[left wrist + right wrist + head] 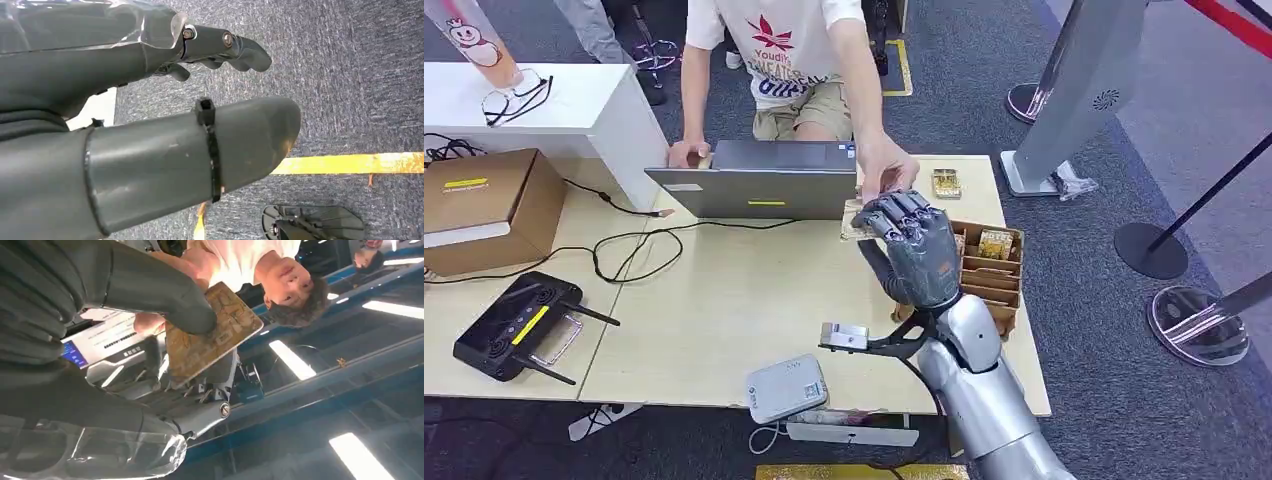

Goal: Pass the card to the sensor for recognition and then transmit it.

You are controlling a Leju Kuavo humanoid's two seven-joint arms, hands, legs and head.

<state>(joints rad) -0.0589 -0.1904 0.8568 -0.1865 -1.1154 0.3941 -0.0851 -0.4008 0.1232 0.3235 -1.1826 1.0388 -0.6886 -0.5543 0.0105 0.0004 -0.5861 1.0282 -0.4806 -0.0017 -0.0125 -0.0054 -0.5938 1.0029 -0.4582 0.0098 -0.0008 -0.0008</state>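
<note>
Handover step, by the look of it: your right hand [916, 250] is raised over the far right part of the table [724, 300], just past the right end of the laptop [764, 180], and the right wrist view shows the card [210, 335] pinched between the thick thumb and the darker fingers. A person's hand [886, 165] reaches over the laptop and meets your fingers at the card's position; whether that hand already grips the card I cannot tell. Sensor box [786, 388] sits at the near edge, so I judge recognition is behind you and transmission is what remains. Hold the arm steady and keep the pinch firm until the person clearly has the free edge, then ease the thumb off slowly rather than snapping apart. Avoid dipping toward the wooden card rack [989, 265] just beside your wrist. Left hand [150, 125] hangs over the carpet, fingers loosely extended, holding nothing; leave it there.
</note>
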